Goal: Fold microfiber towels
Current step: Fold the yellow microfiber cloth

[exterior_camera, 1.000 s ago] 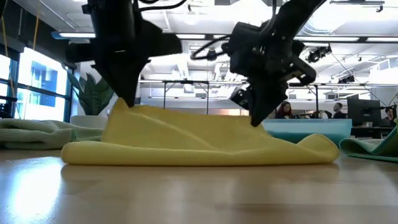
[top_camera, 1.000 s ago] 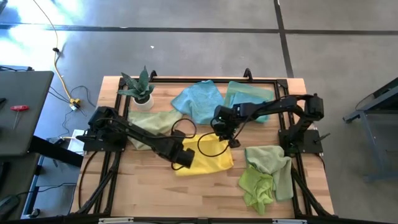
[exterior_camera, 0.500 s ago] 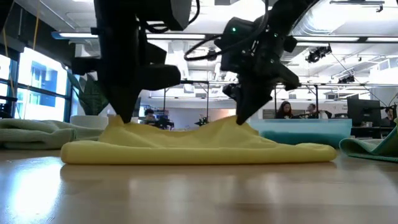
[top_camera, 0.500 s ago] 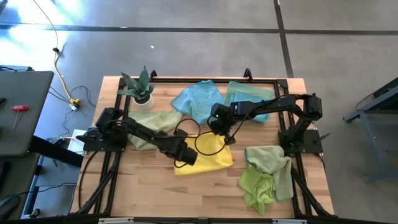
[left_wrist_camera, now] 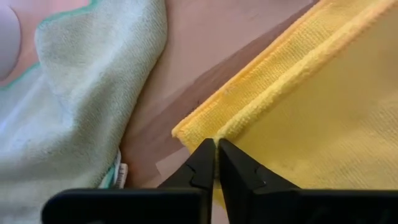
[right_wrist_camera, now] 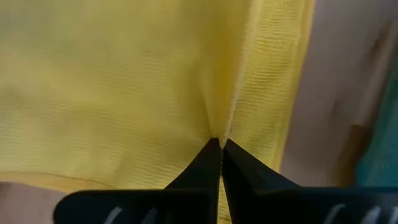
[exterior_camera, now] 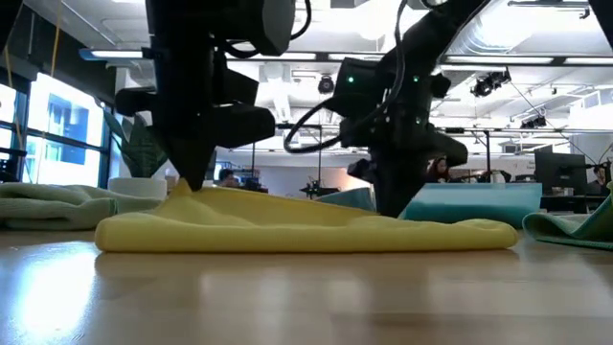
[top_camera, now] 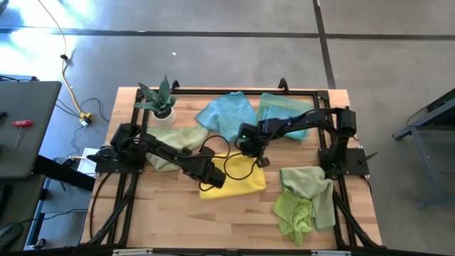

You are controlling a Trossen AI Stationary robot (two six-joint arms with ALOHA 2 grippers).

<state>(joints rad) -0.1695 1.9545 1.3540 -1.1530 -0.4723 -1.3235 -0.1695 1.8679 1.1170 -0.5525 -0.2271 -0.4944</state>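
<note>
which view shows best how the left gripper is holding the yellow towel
The left wrist view: the left gripper pinches the yellow towel at its corner edge. The high view hides the fingertips under the arm; the low view shows only a raised peak.

No text, label, brand, number or sign could be read in any of the views. A small white tag (left_wrist_camera: 122, 176) was on the edge of the pale green towel (left_wrist_camera: 68, 93), but no writing on it was legible.
</note>
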